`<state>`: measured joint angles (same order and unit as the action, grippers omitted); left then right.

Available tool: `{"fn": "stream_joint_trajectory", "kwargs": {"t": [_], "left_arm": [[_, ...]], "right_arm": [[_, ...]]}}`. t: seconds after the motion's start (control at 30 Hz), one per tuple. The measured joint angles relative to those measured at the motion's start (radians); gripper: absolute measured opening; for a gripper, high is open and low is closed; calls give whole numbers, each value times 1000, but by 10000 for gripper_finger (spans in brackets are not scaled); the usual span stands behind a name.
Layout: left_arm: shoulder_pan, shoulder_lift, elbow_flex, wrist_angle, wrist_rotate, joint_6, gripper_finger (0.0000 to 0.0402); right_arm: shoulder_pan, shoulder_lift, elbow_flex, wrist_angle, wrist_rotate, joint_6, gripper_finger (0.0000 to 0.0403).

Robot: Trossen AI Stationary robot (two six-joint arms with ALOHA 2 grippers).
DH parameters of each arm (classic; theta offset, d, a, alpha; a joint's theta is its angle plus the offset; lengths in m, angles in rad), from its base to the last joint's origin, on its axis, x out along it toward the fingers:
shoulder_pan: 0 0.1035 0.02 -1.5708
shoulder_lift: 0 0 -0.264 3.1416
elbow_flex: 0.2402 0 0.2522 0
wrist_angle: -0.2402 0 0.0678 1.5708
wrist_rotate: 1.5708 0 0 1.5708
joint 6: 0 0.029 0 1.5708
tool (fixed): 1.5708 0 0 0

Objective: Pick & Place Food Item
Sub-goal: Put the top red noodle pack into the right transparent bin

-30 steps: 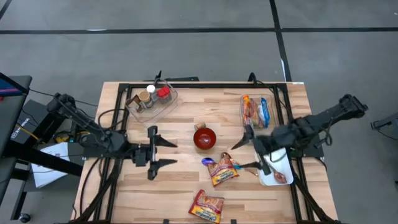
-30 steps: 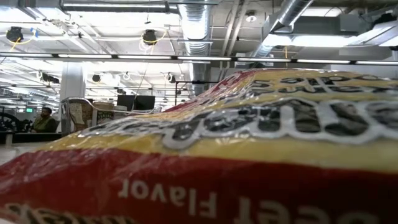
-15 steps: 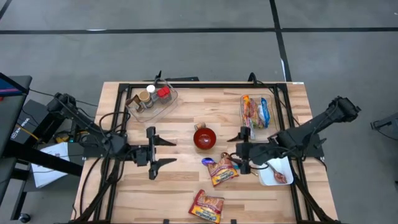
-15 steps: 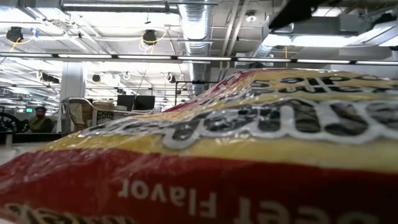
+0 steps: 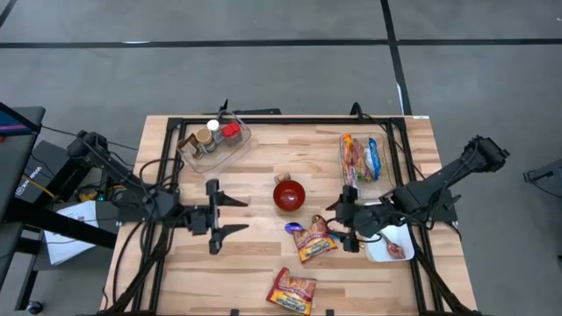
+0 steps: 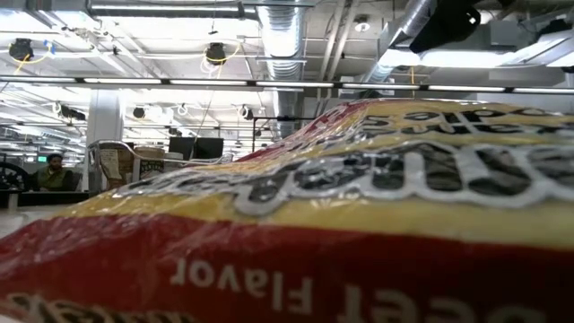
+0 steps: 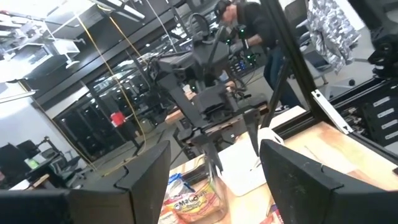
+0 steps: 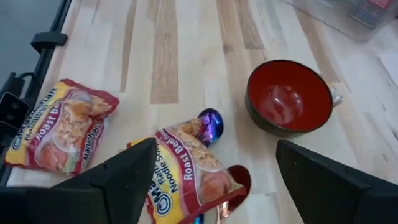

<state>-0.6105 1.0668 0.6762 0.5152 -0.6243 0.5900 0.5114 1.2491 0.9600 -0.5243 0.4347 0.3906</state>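
**A:** High view first, left to right: what's on the table [image 5: 263,175]?

**B:** The left gripper [image 5: 230,215] waits over bare wood left of centre, fingers spread and holding nothing. Behind it a clear tray [image 5: 213,145] holds small jars. The red bowl [image 5: 289,195] sits mid-table. Just right of the bowl and nearer the front lies the noodle packet [image 5: 313,240], sealed and full, with a shiny blue spoon under its corner. A second packet [image 5: 291,290] lies at the front edge.

**A:** And the right arm?

**B:** The right gripper [image 5: 344,222] hangs just right of the sealed packet, fingers wide apart, empty. A white dish [image 5: 390,247] sits under its wrist, more packets [image 5: 362,157] behind it.

**A:** How should it take the packet?

**B:** My judgement: come down with one finger on each side of the packet's middle, not the ends, so the foil doesn't fold away. Close gently and lift straight up, clear of the bowl's rim.

**A:** Any lettering?

**B:** In the right wrist view both packets read "Roast Beef"; the low view shows "Flavor" on a wrapper.
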Motion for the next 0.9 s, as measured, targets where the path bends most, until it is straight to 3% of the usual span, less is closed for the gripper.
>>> {"fn": "stream_joint_trajectory", "kwargs": {"t": [0.17, 0.6, 0.9], "left_arm": [[-16, 0, 0, 2, 0, 0, 241], [-17, 0, 0, 7, 0, 8, 241], [-17, 0, 0, 10, 0, 51, 241]], "right_arm": [[-1, 7, 0, 1, -35, 15, 324], [-21, 274, 0, -65, -401, 130, 321], [-64, 307, 0, -59, -435, 200, 303]]}}
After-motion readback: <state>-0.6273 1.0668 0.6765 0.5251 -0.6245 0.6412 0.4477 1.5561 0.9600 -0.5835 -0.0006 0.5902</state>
